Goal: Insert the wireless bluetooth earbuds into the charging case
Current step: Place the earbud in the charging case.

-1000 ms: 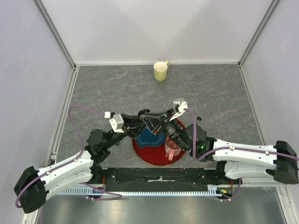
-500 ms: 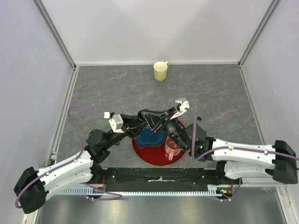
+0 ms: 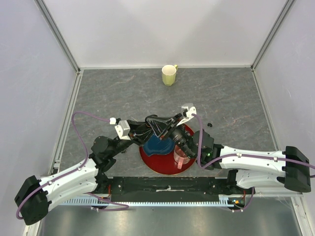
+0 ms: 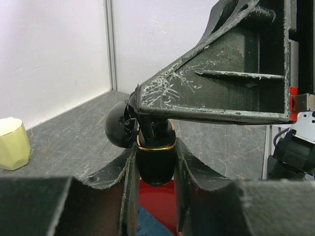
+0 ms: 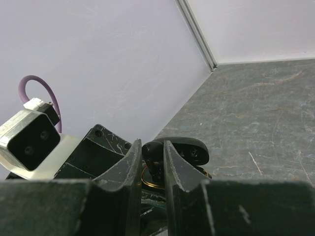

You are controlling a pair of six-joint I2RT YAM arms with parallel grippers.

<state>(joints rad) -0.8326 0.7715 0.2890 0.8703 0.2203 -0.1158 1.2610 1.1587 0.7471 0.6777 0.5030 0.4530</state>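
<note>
My left gripper [image 4: 155, 150] is shut on the black charging case [image 4: 155, 164], which has a gold rim and stands upright with its lid [image 4: 119, 127] open to the left. My right gripper [image 5: 152, 147] is shut on a small black earbud [image 5: 155, 156] and holds it stem-down right at the case's gold rim [image 5: 147, 183]. The open lid [image 5: 191, 150] shows behind the right finger. In the top view both grippers [image 3: 167, 129] meet above the red plate. A tiny black piece [image 3: 208, 125], maybe another earbud, lies on the table to the right.
A red plate [image 3: 160, 164] with a blue item [image 3: 156, 145] and a clear pink cup [image 3: 182, 156] lies under the grippers. A yellow mug [image 3: 169, 74] stands at the back centre. White walls with metal posts enclose the grey table.
My right gripper has shifted slightly left and closer onto the case held by my left gripper. The left arm has hardly moved.
</note>
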